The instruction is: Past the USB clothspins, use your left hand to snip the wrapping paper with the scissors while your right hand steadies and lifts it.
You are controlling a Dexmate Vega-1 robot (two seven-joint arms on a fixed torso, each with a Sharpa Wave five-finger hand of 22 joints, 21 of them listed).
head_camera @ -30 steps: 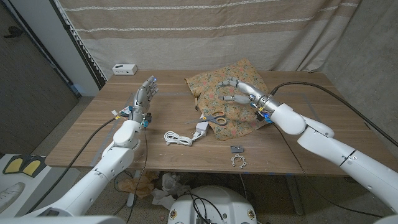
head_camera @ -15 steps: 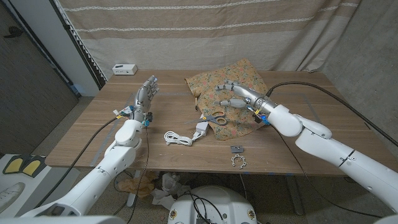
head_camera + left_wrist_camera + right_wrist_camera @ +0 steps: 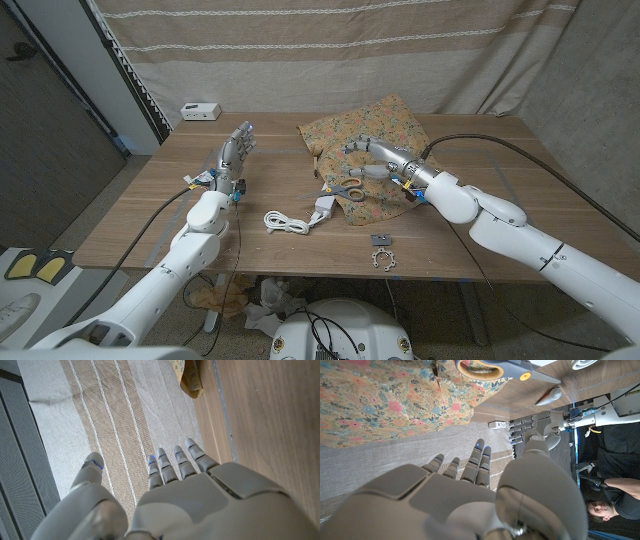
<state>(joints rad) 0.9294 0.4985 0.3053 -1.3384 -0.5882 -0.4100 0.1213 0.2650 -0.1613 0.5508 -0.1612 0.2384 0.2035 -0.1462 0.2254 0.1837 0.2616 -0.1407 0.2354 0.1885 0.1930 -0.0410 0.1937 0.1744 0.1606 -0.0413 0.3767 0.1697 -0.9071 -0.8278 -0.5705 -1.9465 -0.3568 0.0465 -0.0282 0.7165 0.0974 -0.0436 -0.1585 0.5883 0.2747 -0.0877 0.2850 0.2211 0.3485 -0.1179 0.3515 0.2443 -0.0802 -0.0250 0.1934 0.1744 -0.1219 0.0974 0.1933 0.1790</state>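
The floral wrapping paper [image 3: 392,128] lies crumpled at the table's back right, and its corner [image 3: 190,377] is in the left wrist view. Scissors [image 3: 345,188] with tan handles rest on its near left edge, also in the right wrist view [image 3: 495,367]. My right hand [image 3: 372,160] hovers over the paper [image 3: 370,400] just behind the scissors, fingers apart, holding nothing. My left hand [image 3: 236,152] points level toward the back over the table's left part, fingers spread and empty, well left of the scissors. It shows from its own wrist [image 3: 175,495] and from the right wrist [image 3: 540,427].
A white USB cable [image 3: 285,222] and white plug [image 3: 323,207] lie in front of the scissors. Two small grey clips [image 3: 381,240] [image 3: 382,261] sit near the front edge. A white box [image 3: 200,110] stands at the back left. A person [image 3: 605,507] is beside the table.
My right hand has moved left and nearer over the paper, closing in on the scissors. The left hand has stayed put.
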